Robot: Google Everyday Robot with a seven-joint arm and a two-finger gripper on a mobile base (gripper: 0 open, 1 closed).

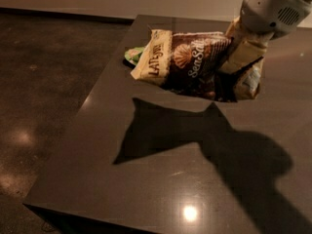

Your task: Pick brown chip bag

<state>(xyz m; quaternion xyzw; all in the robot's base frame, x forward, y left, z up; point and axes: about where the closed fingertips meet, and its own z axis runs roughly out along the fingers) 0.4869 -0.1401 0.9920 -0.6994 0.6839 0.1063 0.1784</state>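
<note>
Aloft over the table (146,189) — brown chip bag (190,62), one end clamped in the end effector (237,57); green snack bag (132,55) behind.

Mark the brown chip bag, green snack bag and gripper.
brown chip bag (192,62): camera view, logo panel
green snack bag (132,55): camera view, exposed corner
gripper (239,65): camera view, upper right, between fingertips at bag's end

Crinkled foil brown chip bag (187,62), glossy table (161,179), matt plastic gripper (240,68) at bag's right end

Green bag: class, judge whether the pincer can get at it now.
Probably not: the pincer, top right, is shut on the brown bag, which hides most of the green bag.
</note>
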